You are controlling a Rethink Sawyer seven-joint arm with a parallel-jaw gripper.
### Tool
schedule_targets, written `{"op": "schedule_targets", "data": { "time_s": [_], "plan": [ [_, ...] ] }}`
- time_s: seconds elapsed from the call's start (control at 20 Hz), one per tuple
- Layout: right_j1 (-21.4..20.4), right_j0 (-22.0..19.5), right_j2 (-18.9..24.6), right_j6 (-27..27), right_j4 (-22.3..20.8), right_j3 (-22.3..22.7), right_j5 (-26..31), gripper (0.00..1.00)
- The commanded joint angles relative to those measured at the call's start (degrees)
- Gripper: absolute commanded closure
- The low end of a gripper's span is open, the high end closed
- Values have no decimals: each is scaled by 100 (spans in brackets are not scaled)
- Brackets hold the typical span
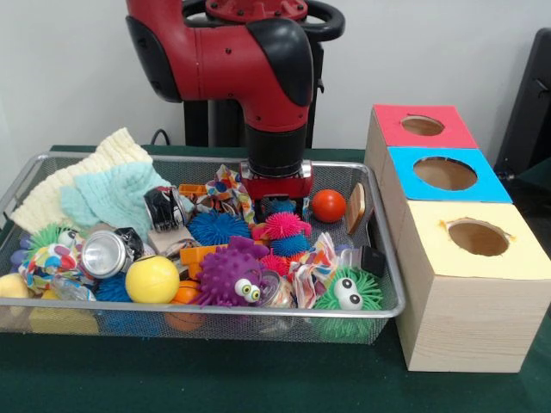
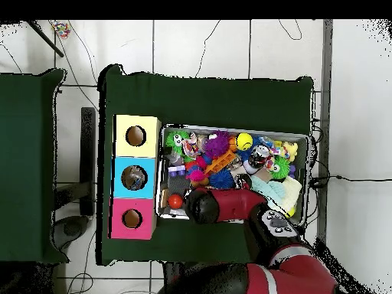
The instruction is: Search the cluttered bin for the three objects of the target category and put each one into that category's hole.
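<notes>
My gripper (image 1: 277,203) is lowered into the wire mesh bin (image 1: 215,303), at its back middle. It sits right over a small blue spiky ball (image 1: 281,207), with a pink spiky ball (image 1: 285,225) just in front. The toys in front hide the tips. In the overhead view the red arm (image 2: 222,205) covers that spot in the bin (image 2: 307,172). To the bin's right stand three boxes with round holes: red (image 1: 422,126), blue (image 1: 445,173) and yellow (image 1: 478,237).
The bin also holds a purple spiky toy with eyes (image 1: 228,275), a green one with eyes (image 1: 349,292), a blue spiky ball (image 1: 215,228), a yellow ball (image 1: 152,280), a red ball (image 1: 328,206), crushed cans (image 1: 108,252) and knitted cloths (image 1: 112,194).
</notes>
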Motion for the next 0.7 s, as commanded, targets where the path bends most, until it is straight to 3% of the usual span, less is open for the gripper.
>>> {"op": "schedule_targets", "data": {
  "time_s": [0.05,0.3,0.7],
  "plan": [
    [-170,-109,56,-93,-568,226,44,0],
    [-791,-714,395,-733,-606,340,726,0],
    [-518,-1231,823,-1286,-827,-363,1294,0]
  ]
}}
